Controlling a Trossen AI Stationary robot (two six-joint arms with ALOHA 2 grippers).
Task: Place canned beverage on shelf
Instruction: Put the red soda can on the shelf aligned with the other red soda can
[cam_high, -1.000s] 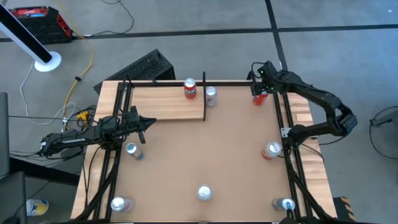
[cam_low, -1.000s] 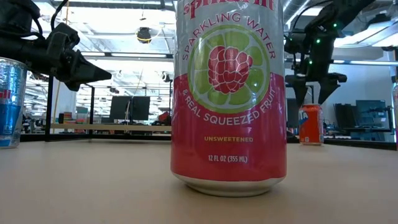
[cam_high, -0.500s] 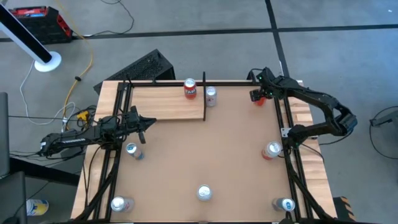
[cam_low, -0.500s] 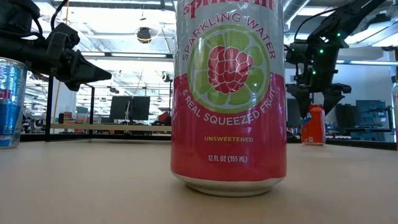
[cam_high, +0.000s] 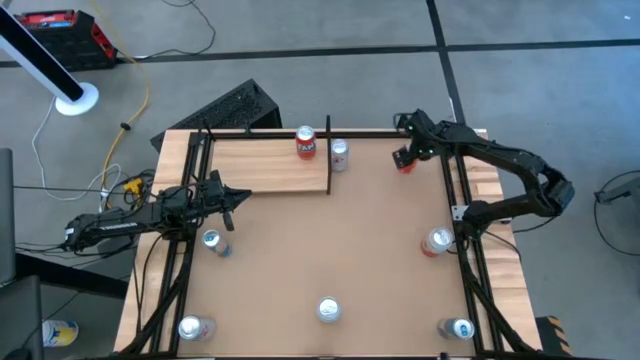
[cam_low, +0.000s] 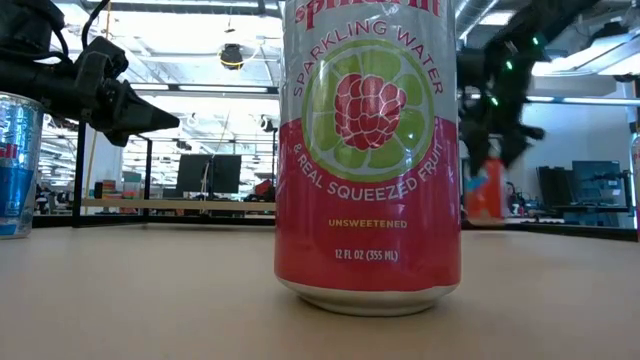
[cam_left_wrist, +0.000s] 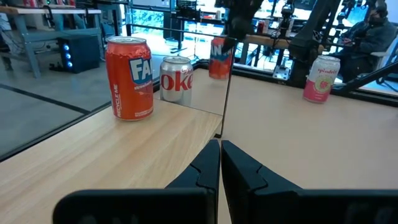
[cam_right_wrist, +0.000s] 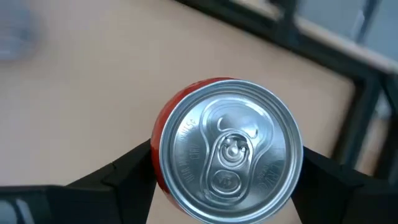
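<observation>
Jaws of the right gripper (cam_right_wrist: 227, 171) pinch a red can (cam_right_wrist: 229, 149) near the surface's (cam_high: 330, 240) far right corner, apart from the shelf (cam_high: 265, 170). Left gripper (cam_left_wrist: 220, 163), jaws pressed together, hangs over the shelf.

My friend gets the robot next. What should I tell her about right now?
Right gripper: shut on the red can, near the table's back right corner.
Left gripper: shut, empty, waiting at the shelf's front edge.
Done: the orange can stands on the shelf; the silver can stands beside the shelf.
Left: carry the red can to the shelf and set it down.
</observation>
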